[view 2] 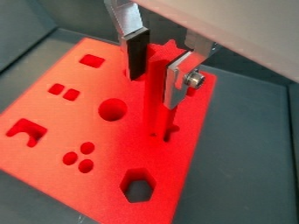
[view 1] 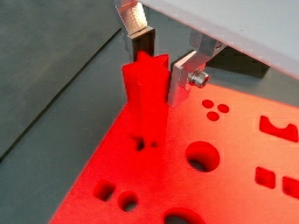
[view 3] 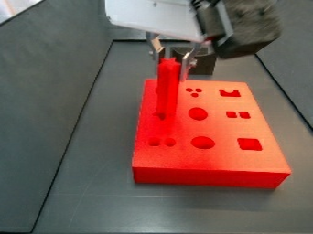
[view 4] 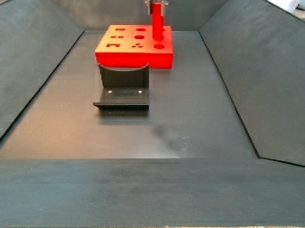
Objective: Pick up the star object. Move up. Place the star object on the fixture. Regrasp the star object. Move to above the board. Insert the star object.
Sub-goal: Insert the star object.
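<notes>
The star object (view 1: 145, 96) is a slim red peg that stands upright over the red board (view 1: 233, 131). Its lower end meets the star hole (view 1: 142, 142) near the board's edge. My gripper (view 1: 160, 74) is above the board and shut on the peg's top end, a dark pad on one side and a silver plate on the other. Both wrist views show the peg (view 2: 162, 105) between the fingers of the gripper (view 2: 156, 83). In a side view the peg (view 3: 164, 91) hangs straight below the gripper (view 3: 171, 57). The fixture (view 4: 121, 89) stands on the floor in front of the board (view 4: 131, 59).
The board's top (view 2: 117, 144) holds round, square and hexagonal holes (view 2: 138, 186). Dark sloping walls (view 4: 36, 80) enclose the grey floor (view 4: 167, 134).
</notes>
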Robot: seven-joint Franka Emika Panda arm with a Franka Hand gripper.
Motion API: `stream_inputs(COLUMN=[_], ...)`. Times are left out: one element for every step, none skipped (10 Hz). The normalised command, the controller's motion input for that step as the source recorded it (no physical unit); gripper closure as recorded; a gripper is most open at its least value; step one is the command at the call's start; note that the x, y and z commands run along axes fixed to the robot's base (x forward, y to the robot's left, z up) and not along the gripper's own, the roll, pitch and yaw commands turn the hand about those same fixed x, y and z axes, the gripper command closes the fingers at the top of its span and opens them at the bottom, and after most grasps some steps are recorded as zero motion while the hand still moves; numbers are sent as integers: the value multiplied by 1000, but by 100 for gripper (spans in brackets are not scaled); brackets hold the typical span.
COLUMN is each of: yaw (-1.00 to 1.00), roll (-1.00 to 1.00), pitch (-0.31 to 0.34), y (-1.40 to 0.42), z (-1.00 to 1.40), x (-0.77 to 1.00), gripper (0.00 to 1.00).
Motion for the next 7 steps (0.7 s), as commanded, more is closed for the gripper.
stream_inputs(yaw=[-23,0,-80,-266,0,0,-223], roll=[0,-16,0,19,46,41,0], pitch=[0,0,0,-17,0,-19,4], y=[0,-6,-123,-249,-6,-46,151], z=[0,-9,-186,-283,0,-209,-546], x=[0,0,0,-3,0,0,74], gripper=[100,100,100,100,100,100,100])
